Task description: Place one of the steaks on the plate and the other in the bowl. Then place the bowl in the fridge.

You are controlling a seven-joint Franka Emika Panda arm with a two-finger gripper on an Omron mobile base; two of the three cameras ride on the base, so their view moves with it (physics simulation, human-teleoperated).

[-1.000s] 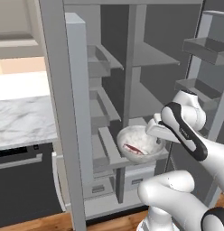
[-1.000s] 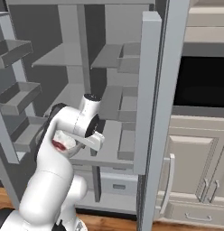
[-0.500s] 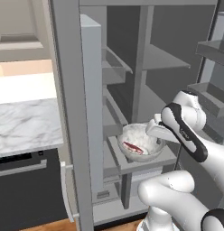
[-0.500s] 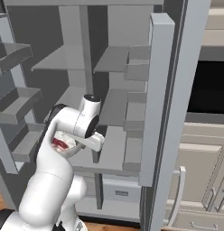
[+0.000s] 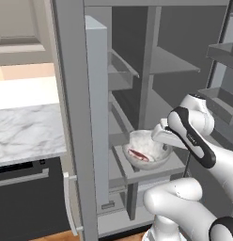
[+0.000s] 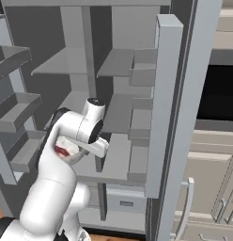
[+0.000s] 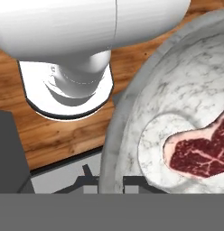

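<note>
The speckled whitish-grey bowl hangs just above a middle shelf inside the open grey fridge. The marbled red steak lies in the bowl, and the hand view shows this steak at the lower right. My gripper is shut on the bowl's near rim, which passes between the finger tips of the gripper. From the right base view the arm hides most of the bowl, with the gripper beside it. The plate and the plain red steak are out of view.
Fridge shelves run at several heights, split by a central post. Open door bins stand close at the right and at the left. A marble counter over a black oven lies left of the fridge; wooden floor below.
The whole picture has shifted, so the base has driven nearer the fridge interior. The bowl with the steak stays held in the gripper, now over the shelf.
</note>
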